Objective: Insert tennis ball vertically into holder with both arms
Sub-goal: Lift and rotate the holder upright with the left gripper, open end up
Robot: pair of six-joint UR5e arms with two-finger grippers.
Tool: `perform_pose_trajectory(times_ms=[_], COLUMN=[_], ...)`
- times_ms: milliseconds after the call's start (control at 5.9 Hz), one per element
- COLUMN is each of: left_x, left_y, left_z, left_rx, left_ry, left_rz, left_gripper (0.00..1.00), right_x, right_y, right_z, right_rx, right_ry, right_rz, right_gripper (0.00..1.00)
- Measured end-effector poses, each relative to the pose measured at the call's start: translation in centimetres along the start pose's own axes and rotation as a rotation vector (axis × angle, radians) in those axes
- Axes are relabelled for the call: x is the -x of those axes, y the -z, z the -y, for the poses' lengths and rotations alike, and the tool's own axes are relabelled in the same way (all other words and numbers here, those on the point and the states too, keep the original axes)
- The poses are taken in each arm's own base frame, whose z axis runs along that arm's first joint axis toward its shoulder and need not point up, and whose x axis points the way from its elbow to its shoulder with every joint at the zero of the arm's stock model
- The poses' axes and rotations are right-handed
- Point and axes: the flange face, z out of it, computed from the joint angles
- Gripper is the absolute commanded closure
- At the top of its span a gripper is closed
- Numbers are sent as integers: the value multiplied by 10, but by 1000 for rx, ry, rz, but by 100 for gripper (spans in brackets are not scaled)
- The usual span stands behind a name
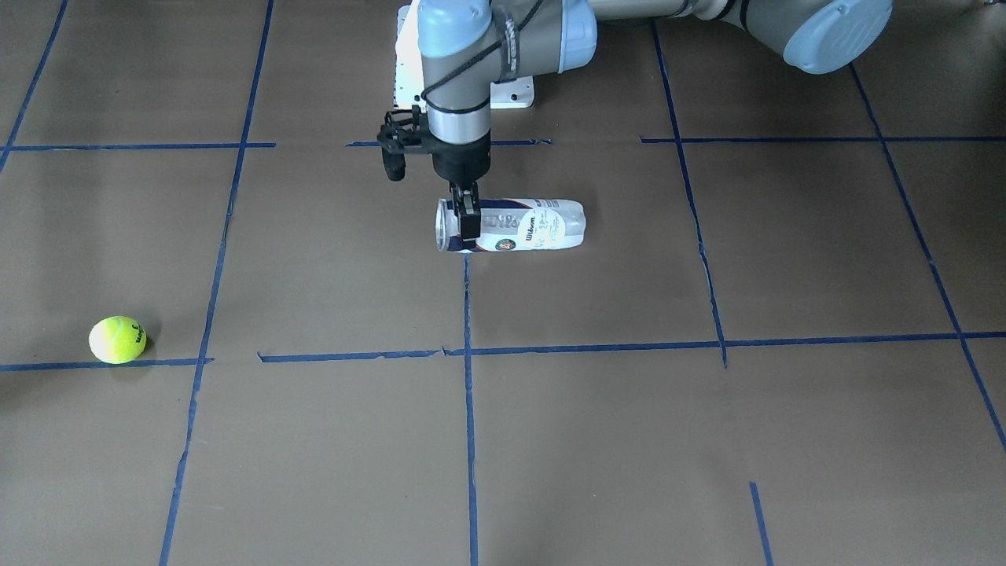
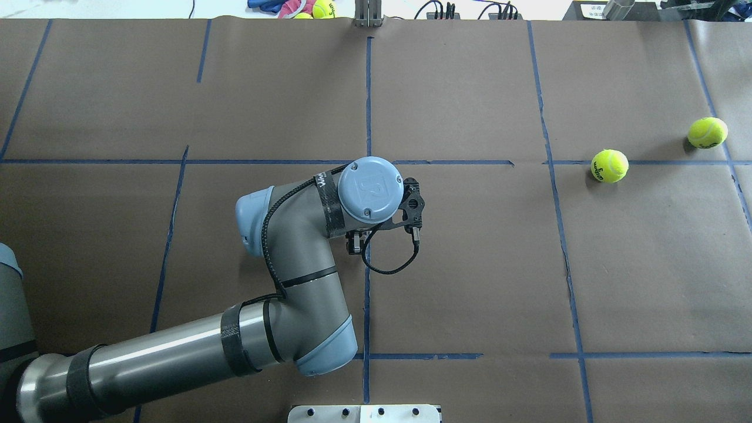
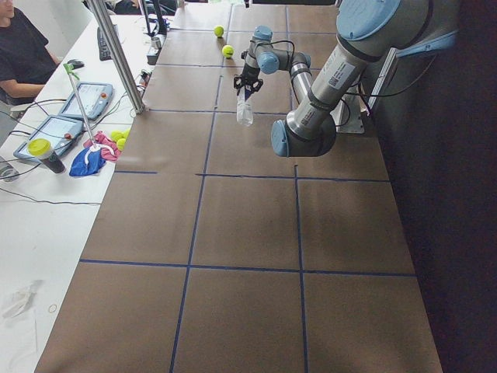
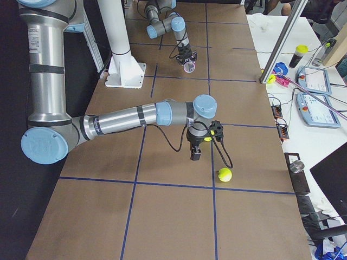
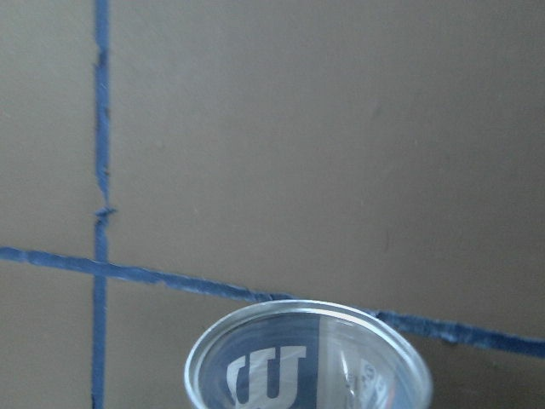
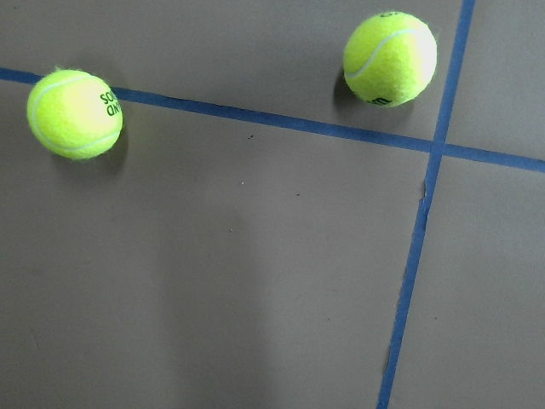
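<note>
Exterior front-facing gives me the clearest look. The left gripper (image 1: 468, 226) points straight down and is clamped across the holder (image 1: 538, 224) just behind its open mouth, with one black finger (image 1: 469, 214) showing down the near side of the clear wall. The holder is horizontal, its mouth toward the robot's right and its closed end toward the robot's left, near the middle of the table (image 1: 629, 440) with its brown paper and blue tape lines. It hangs well off the paper. My left wrist camera looks obliquely into the rim, the W label showing through the plastic.

The tennis ball (image 1: 118, 339) sits on the paper well apart from the holder, toward the robot's right and just beside a tape line. In the overhead exterior view I see a second ball (image 2: 708, 132) near it but not touching. The right gripper (image 4: 195, 155) shows only in the exterior right view, pointing down near the balls, and from there I can't tell whether its fingers are spread or closed
</note>
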Motion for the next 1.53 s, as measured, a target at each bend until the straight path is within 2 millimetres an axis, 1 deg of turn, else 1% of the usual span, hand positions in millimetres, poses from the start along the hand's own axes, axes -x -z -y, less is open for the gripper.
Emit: perform_pose_trajectory(times_ms=[170, 339, 509, 678, 848, 1018, 1187, 1357, 1526], left_x=[6, 14, 20, 25, 27, 25, 22, 12, -3], left_y=[19, 34, 39, 29, 11, -9, -25, -38, -48], left_z=[4, -3, -18, -36, -53, -70, -86, -101, -112], left_rx=[-211, -454, -655, -811, -939, -1044, -1120, -1156, -1165], left_ry=[151, 302, 423, 520, 601, 664, 704, 729, 748], left_rz=[23, 55, 80, 96, 108, 122, 131, 135, 135], left_gripper=[45, 45, 45, 45, 44, 43, 43, 38, 35], right_x=[3, 8, 14, 16, 13, 11, 17, 30, 40], right_y=[2, 2, 0, -5, -10, -14, -12, -7, -6], right_z=[5, 7, 12, 22, 35, 43, 53, 65, 71], right_rx=[-5, -9, -18, -26, -35, -52, -72, -84, -86], right_ry=[6, 12, 29, 43, 54, 72, 74, 59, 51], right_rz=[14, 47, 84, 107, 116, 118, 120, 122, 124], right_gripper=[1, 1, 1, 1, 1, 1, 1, 1, 1])
